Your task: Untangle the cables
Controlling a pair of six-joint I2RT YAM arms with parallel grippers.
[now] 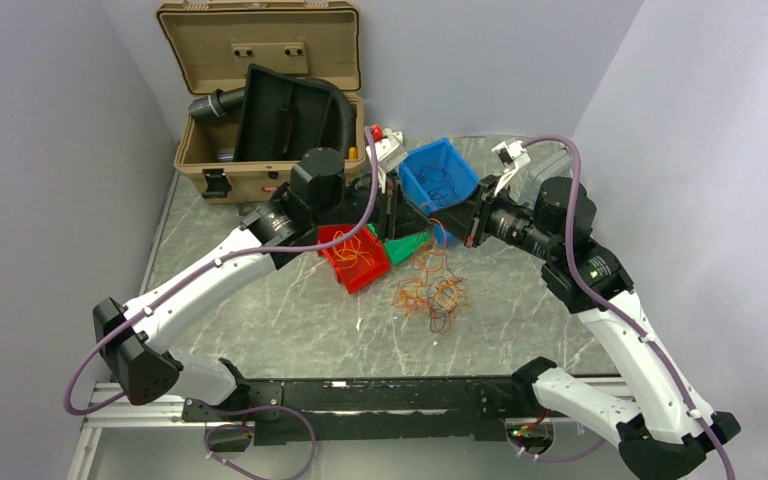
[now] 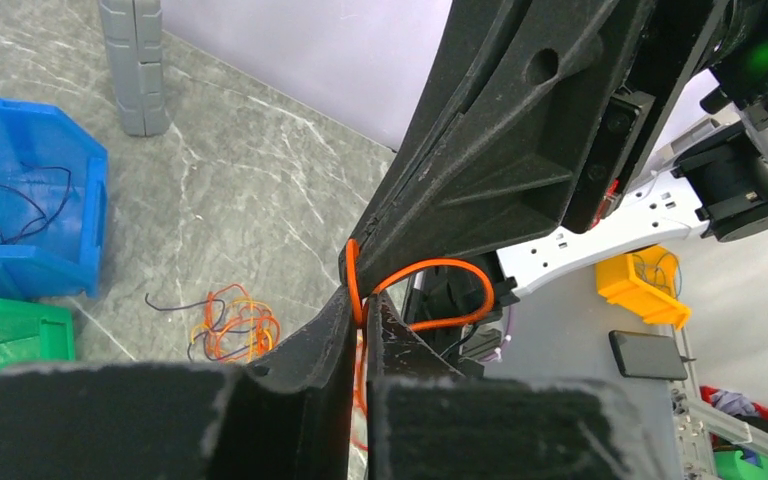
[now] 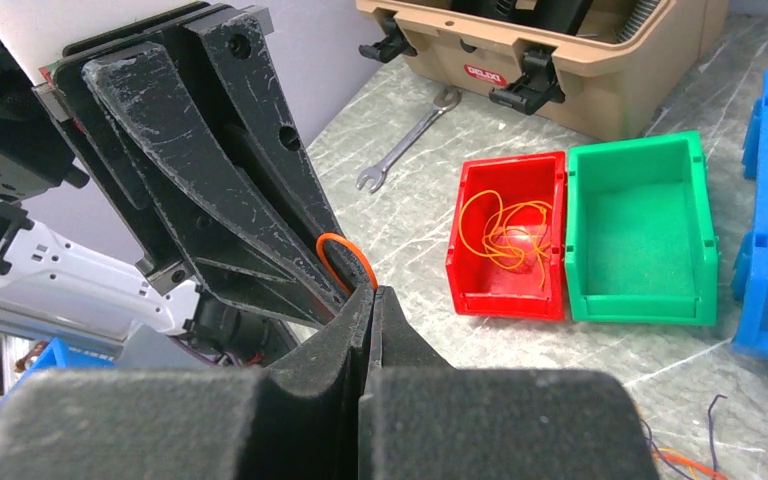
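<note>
Left gripper [image 2: 357, 303] clamped on hair-thin orange wire loop [image 2: 447, 266]; right gripper [image 3: 372, 293] pinches same loop. Risk: opposing pull snaps it, or slip drops it onto tangled wire heap [image 1: 430, 290].

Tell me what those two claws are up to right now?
Left gripper and right gripper both shut on one orange wire, tip to tip, above the table. Tangled wire pile lies below. Nothing blocking them.
</note>
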